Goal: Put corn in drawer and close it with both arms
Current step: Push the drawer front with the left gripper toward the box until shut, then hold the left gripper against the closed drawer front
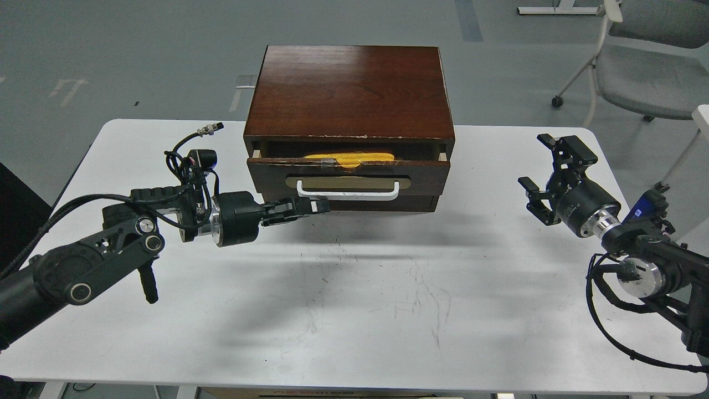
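Observation:
The dark red-brown drawer (426, 173) of the wooden cabinet (349, 91) stands only slightly open. A strip of the yellow corn (354, 158) shows in the narrow gap above its chipped top edge. Its white bar handle (348, 194) sits on a tan oval plate. My left gripper (318, 206) is shut and empty, its tip against the drawer front just below the handle's left end. My right gripper (545, 166) is open and empty, well to the right of the cabinet above the table.
The white table (354, 310) carries the cabinet at its back middle. A plain panel (382, 203) sits under the drawer. A grey office chair (637, 61) stands on the floor at the back right.

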Controlling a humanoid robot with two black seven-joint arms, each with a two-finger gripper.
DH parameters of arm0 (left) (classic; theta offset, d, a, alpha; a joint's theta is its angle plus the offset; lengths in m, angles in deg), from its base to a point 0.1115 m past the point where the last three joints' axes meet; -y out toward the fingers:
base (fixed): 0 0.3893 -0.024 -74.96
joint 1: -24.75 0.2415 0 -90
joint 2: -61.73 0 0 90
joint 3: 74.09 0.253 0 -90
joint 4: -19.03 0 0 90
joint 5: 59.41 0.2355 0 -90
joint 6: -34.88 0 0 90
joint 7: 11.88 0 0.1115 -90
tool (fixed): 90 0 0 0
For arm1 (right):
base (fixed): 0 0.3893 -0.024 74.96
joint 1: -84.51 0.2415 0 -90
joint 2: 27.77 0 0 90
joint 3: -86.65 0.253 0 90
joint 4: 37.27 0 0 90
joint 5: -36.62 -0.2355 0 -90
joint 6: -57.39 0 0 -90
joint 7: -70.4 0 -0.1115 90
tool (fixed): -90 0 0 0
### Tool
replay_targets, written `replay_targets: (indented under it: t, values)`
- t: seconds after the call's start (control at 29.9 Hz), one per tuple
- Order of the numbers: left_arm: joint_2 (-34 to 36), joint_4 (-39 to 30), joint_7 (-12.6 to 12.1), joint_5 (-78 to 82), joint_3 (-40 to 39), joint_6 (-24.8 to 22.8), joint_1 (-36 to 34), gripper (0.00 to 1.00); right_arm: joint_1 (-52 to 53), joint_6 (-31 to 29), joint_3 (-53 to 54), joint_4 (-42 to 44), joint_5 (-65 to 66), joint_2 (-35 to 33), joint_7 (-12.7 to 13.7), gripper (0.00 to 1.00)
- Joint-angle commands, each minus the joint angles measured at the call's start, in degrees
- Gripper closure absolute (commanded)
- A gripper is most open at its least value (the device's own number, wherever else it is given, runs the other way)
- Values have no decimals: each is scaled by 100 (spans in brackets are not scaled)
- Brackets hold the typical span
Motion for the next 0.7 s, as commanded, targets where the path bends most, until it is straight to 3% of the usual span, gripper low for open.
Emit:
replay_targets:
  t: [0.0, 0.67]
  values:
    - [-80, 134, -4, 10, 7, 2, -51, 100, -5, 0, 0, -10, 0, -14, 0, 0]
    - [-255, 855, 31, -236, 16, 2, -350, 100, -84, 17, 18, -19, 0, -40, 0, 0]
